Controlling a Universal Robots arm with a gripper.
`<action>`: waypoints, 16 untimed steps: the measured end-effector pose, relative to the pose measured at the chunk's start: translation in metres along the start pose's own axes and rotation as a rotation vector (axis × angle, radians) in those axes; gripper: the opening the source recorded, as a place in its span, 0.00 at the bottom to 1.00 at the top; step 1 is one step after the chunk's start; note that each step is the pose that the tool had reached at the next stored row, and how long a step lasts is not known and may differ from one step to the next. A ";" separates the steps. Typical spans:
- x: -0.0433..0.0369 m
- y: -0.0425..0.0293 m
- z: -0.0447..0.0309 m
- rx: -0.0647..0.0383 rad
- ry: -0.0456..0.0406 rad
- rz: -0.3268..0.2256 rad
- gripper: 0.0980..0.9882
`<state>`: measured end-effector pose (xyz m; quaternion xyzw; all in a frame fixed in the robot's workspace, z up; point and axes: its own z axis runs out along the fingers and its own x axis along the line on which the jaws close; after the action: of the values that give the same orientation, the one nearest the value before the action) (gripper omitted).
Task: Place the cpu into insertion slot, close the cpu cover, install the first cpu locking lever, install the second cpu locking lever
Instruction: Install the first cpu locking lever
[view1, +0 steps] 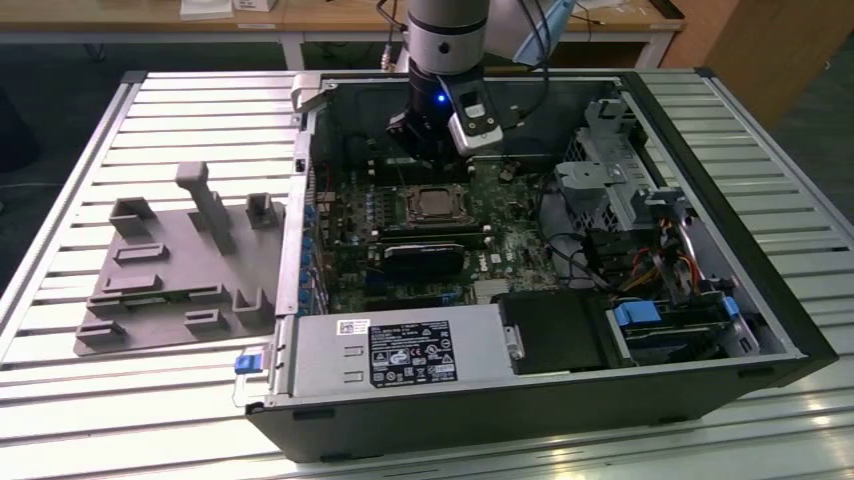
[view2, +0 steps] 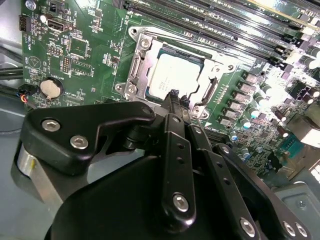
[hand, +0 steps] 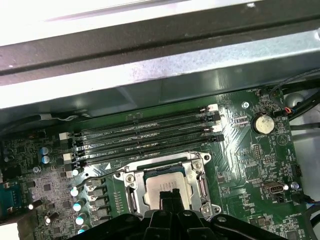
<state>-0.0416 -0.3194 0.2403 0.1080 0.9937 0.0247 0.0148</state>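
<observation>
The cpu (view2: 172, 75), a small square chip with a silver-grey top, lies flat in the motherboard socket, also seen as the cpu (hand: 167, 181) and the cpu (view1: 435, 204). The cpu cover (view2: 141, 60), a silver frame, lies down around it, shown too as the cpu cover (hand: 131, 192). A thin wire lever (hand: 100, 170) runs along the socket's memory-slot side. My gripper (view2: 174, 94) hangs just above the chip's near edge, its black fingers pressed together with nothing between them. The gripper (hand: 169, 196) and the gripper (view1: 430, 165) sit inside the open case.
The open computer case (view1: 774, 330) lies on a slatted table. Memory slots (hand: 145, 137) lie beside the socket, and a coin battery (hand: 262, 123) sits further off. A black graphics card (view1: 430, 260), power supply (view1: 400, 355) and drive cage (view1: 627, 190) crowd the case. A grey fixture plate (view1: 174, 270) sits at the exterior view's left.
</observation>
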 end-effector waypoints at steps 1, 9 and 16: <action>0.0000 0.0000 0.0000 0.000 0.0000 0.000 0.00; 0.0027 -0.0006 -0.0004 0.000 0.0000 0.000 0.00; 0.0193 -0.0042 -0.0009 0.000 0.0001 0.000 0.00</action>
<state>-0.0613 -0.3194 0.2405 0.1080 0.9937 0.0246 0.0148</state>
